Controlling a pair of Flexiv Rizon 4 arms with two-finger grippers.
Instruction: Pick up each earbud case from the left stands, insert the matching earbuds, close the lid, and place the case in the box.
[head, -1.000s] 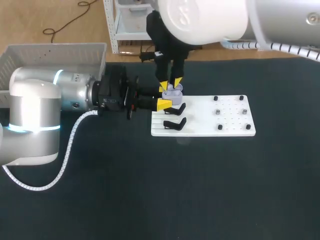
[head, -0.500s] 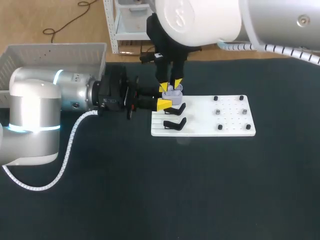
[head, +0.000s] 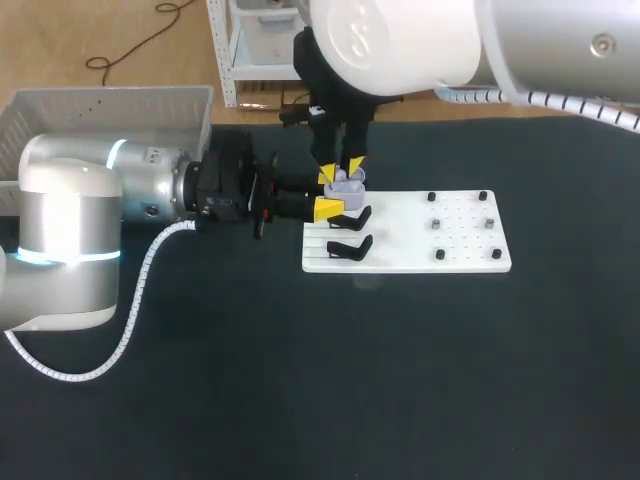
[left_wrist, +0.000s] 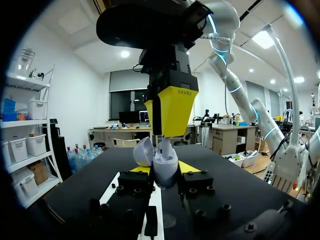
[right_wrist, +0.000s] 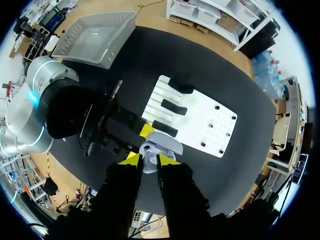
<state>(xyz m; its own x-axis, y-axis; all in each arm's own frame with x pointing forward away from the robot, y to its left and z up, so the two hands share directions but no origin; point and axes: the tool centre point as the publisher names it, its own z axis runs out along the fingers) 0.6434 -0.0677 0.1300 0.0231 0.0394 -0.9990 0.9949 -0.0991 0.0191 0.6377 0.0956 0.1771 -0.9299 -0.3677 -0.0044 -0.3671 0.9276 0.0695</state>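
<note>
A pale lavender earbud case (left_wrist: 164, 165) is held above the white board's far-left corner with its lid tipped open. My left gripper (left_wrist: 165, 170) is shut on its body from both sides; from above, the left gripper (head: 335, 197) lies level, coming in from the left. My right gripper (head: 342, 170) points straight down onto the open case (head: 346, 184), its yellow fingers (left_wrist: 175, 110) right over the cavity. In the right wrist view a small pale earbud (right_wrist: 148, 151) sits pinched between the right gripper (right_wrist: 149, 159) tips, beside the raised lid (right_wrist: 166, 143).
The white board (head: 410, 260) carries black case stands (head: 350, 247) on its left and several small earbud pegs (head: 437, 223) on its right. A white mesh box (head: 100, 108) stands at the table's far left, behind my left arm (head: 80, 230).
</note>
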